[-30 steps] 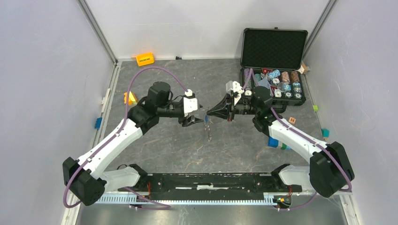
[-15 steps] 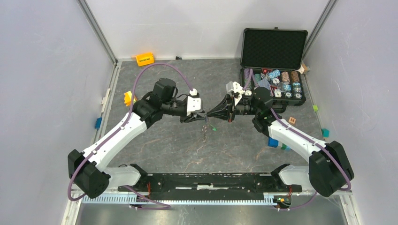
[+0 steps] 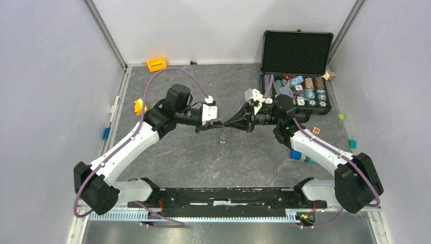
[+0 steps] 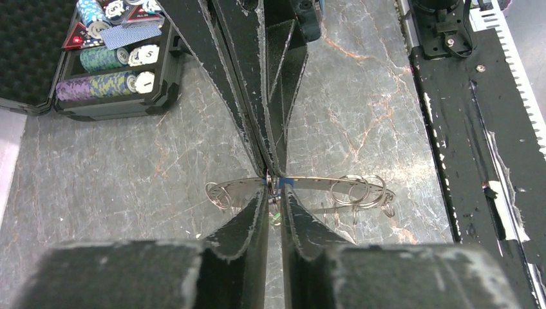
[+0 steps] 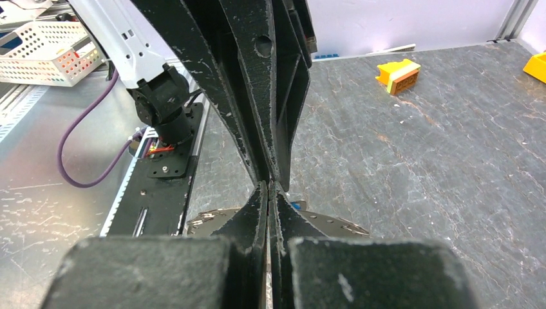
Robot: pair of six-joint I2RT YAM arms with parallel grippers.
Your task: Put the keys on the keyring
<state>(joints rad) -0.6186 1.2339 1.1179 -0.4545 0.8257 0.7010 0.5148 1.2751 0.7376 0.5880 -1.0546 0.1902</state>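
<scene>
One dark marbled table [image 3: 203, 157] fills the floor of the enclosure. Two arms reach in from its near edge and meet over the middle. At the far right stands one black case [image 3: 296, 51], its lid up. The tray holds rows of poker chips [image 3: 305, 94], too many and too small to count.

The left gripper [image 3: 217, 124] and the right gripper [image 3: 227, 123] point at each other, tip to tip. The right one's fingers are pressed together on the rim of the keyring [image 4: 322, 185]. The left one's fingers [image 4: 254, 215] stand narrow, with a slim gap between them. Their tips are at the same rim, but I cannot tell whether they pinch it.

The one keyring hangs in the air below the meeting tips, off the table. The wrist views show it edge-on as a thin metal band. One small wire loop [image 4: 217, 194] shows at one end and a cluster of loops [image 4: 360, 190] at the other.

Loose blocks lie around:
- one orange block [image 3: 157, 64] at the far wall
- one yellow block [image 3: 138, 106] at the left
- one blue block [image 3: 296, 154] and one green block [image 3: 307, 159], side by side near the right arm

One blue key head [image 4: 287, 184] sits on the band just beside the fingertips.
</scene>
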